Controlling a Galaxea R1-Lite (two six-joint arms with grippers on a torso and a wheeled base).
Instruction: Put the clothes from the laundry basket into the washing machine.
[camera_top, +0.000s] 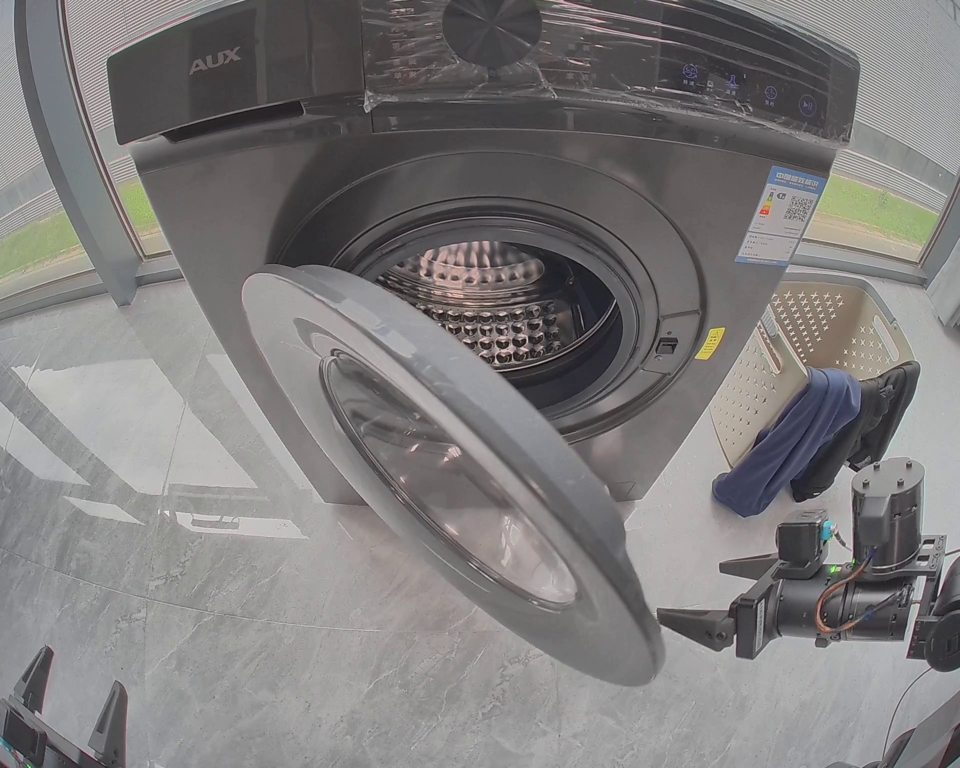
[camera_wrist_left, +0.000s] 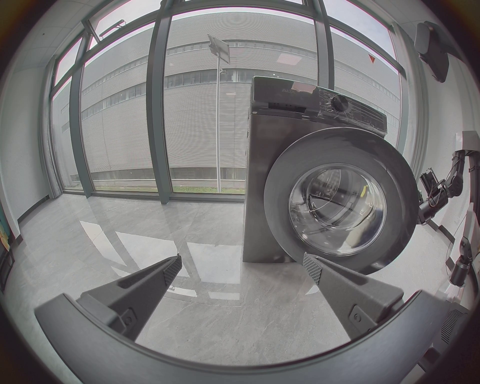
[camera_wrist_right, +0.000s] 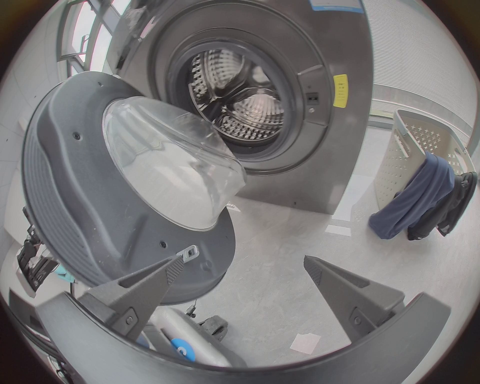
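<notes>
The left gripper (camera_top: 72, 700) sits at the lower left corner of the head view, well above the floor (camera_top: 200, 600). Its jaws are spread apart and hold nothing, and there is wide free floor in front of them. The right gripper (camera_top: 700, 595) is at the lower right, the arm lying about level and pointing toward the left of the frame. Its jaws are also spread and hold nothing. Its lower fingertip is just beside the lower right rim of the door (camera_top: 440, 470); I cannot tell if it touches.

The door is swung wide open toward the camera and fills the middle of the frame. Behind it the washing machine (camera_top: 250, 200) shows its bare steel drum (camera_top: 480, 310). The front carries a logo at the upper left of the panel, a blue and white label (camera_top: 785, 215) at the upper right, and a small yellow sticker (camera_top: 710, 343) beside the door catch.

The laundry basket (camera_top: 830, 320) stands at the right of the machine, just beside it. A blue garment (camera_top: 800, 440) and a black garment (camera_top: 880, 410) hang over its front edge, and the blue one reaches the floor. Open floor lies between the right gripper and the basket.
</notes>
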